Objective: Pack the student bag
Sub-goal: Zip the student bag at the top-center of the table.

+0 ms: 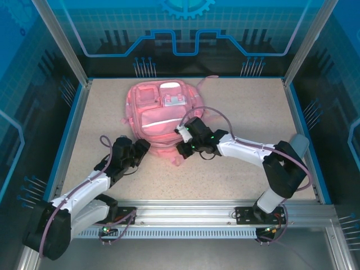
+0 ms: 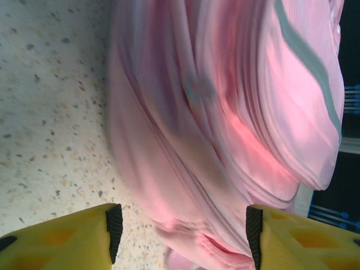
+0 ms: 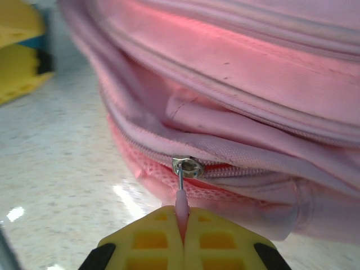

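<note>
Two robot arms meet at the near edge of a large, soft pink fabric backpack (image 1: pixel 163 115), the student bag, which lies flat mid-table on a speckled beige tabletop (image 1: pixel 253 112). From above, you see the left gripper (image 1: pixel 140 147) just beside the bag's near-left corner and the right gripper (image 1: pixel 184 147) at its near-right edge.

Left wrist view: the left gripper (image 2: pixel 183 225) has its yellow jaws spread and holds nothing. Blurred pink folds of the bag (image 2: pixel 225 112) lie just beyond them.

Right wrist view: the right gripper (image 3: pixel 183 228) has its jaws pressed together, pinching a small pink zip pull tab (image 3: pixel 181 202) that hangs from a metal slider (image 3: pixel 187 167) on the bag (image 3: pixel 253 73).

Expect the bag to be light and limp. It will likely slump and drag along when you pull the zip, so pin it by a thick seam beside the zip.
</note>
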`<state>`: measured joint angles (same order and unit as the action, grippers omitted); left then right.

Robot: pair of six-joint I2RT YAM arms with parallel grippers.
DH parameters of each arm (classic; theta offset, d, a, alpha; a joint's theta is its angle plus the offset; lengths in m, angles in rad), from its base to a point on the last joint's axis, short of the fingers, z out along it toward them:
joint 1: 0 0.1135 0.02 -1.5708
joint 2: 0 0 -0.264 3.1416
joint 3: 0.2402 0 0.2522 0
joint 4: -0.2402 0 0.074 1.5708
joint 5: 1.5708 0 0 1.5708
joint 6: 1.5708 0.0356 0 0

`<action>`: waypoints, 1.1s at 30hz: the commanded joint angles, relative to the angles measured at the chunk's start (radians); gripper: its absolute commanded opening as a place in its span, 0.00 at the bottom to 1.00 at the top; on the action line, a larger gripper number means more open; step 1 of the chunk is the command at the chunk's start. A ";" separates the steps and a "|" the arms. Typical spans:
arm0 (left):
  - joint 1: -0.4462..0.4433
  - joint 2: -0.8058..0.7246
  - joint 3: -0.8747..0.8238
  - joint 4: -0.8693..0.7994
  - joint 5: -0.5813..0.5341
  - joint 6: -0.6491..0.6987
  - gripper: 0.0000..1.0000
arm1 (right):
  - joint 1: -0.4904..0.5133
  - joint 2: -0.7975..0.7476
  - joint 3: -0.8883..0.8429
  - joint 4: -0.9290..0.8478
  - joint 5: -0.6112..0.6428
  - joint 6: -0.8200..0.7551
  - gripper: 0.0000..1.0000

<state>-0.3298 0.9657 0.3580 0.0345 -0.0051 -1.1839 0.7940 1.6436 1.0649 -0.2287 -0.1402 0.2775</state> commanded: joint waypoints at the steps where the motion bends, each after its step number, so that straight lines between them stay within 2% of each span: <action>1: 0.006 0.010 0.038 0.038 0.091 -0.047 0.66 | 0.049 0.051 0.073 0.052 -0.118 -0.031 0.00; 6: 0.007 0.080 0.041 0.093 0.113 -0.086 0.65 | 0.095 0.104 0.115 0.059 -0.109 -0.020 0.00; 9: 0.007 0.120 0.042 0.124 0.117 -0.095 0.58 | 0.119 0.112 0.123 0.057 -0.092 -0.020 0.00; 12: 0.006 0.152 0.046 0.133 0.116 -0.097 0.46 | 0.135 0.116 0.124 0.055 -0.072 -0.011 0.00; 15: 0.006 0.166 0.045 0.126 0.105 -0.093 0.29 | 0.150 0.114 0.124 0.046 -0.026 0.008 0.00; 21: 0.006 0.143 0.053 0.055 0.030 -0.055 0.00 | 0.171 0.061 0.101 -0.068 0.217 0.108 0.00; 28: 0.006 0.129 0.069 0.017 -0.006 -0.016 0.00 | 0.168 0.010 0.074 -0.304 0.503 0.287 0.00; 33: 0.006 0.119 0.076 0.001 -0.009 0.000 0.00 | 0.134 -0.004 0.078 -0.406 0.622 0.397 0.00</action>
<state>-0.3332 1.1114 0.4053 0.0818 0.0578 -1.2274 0.9611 1.6764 1.1519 -0.4362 0.2966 0.5621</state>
